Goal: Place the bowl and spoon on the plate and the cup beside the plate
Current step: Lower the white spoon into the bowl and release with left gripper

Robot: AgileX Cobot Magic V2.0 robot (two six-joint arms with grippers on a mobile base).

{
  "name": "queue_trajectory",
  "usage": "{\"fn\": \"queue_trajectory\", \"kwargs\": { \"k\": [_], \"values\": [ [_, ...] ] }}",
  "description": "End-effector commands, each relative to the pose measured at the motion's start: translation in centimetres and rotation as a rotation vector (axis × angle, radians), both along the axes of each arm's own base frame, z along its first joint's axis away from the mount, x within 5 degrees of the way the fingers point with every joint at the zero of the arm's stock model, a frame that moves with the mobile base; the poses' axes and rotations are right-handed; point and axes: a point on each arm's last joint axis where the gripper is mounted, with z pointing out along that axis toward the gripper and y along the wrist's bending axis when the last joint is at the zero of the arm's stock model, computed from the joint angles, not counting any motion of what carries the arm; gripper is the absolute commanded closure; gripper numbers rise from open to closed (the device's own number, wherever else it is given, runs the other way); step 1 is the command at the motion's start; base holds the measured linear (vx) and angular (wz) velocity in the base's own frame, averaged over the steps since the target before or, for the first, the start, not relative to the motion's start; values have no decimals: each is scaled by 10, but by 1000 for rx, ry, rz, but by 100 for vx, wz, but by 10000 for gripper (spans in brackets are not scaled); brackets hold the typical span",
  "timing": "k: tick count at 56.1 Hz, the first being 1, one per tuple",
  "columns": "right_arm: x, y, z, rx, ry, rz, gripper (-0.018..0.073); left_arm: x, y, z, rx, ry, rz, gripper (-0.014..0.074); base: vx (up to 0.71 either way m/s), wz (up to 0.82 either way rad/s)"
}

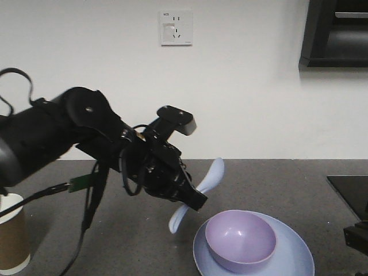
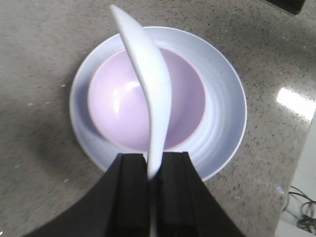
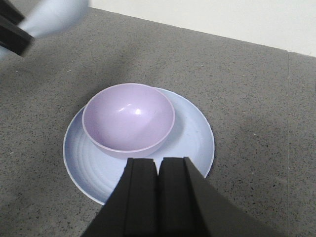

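The lavender bowl [image 1: 240,240] sits on the pale plate [image 1: 296,253], toward its left side. In the air just left of and above them, my left gripper [image 1: 192,198] is shut on the spoon [image 1: 209,183], gripped partway along its length and tilted. From the left wrist view the spoon [image 2: 150,79] stretches over the bowl [image 2: 118,106] and plate [image 2: 224,103]. My right gripper [image 3: 158,165] is shut and empty, hovering off to the right of the plate, angled toward it and the bowl [image 3: 128,118]. The brown cup [image 1: 12,238] stands at the far left.
The grey speckled counter [image 1: 276,178] runs back to a white wall with a socket [image 1: 175,27]. A black flat object [image 1: 351,190] lies at the counter's right edge. The left arm's cables [image 1: 86,213] hang near the cup.
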Motion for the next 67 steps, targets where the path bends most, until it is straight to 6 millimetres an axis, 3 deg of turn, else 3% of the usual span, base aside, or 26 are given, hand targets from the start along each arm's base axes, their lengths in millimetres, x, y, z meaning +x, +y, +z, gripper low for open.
{"fn": "queue_trajectory", "kwargs": {
  "k": [1,12,26,48,56,67],
  "values": [
    [1,-2,16,9,-104,-27,571,-2,-14,18,-89,-5,10,596,0,0],
    [1,-3,16,8,-110,-29,571,4,-44,-10,-65,28,-31,595,0,0],
    [1,-2,17,17,-110,-30,569,11,-54,-32,-48,61,-23,534,0,0],
    [1,-2,17,20,-108,-31,568,11,-54,-32,-47,67,-11,98,0,0],
    [1,-2,17,20,-108,-31,568,9,-45,-22,29,18,-13,11,0,0],
    [1,-2,17,19,-108,-31,568,1,-13,19,217,-78,89,6,0,0]
  ]
}}
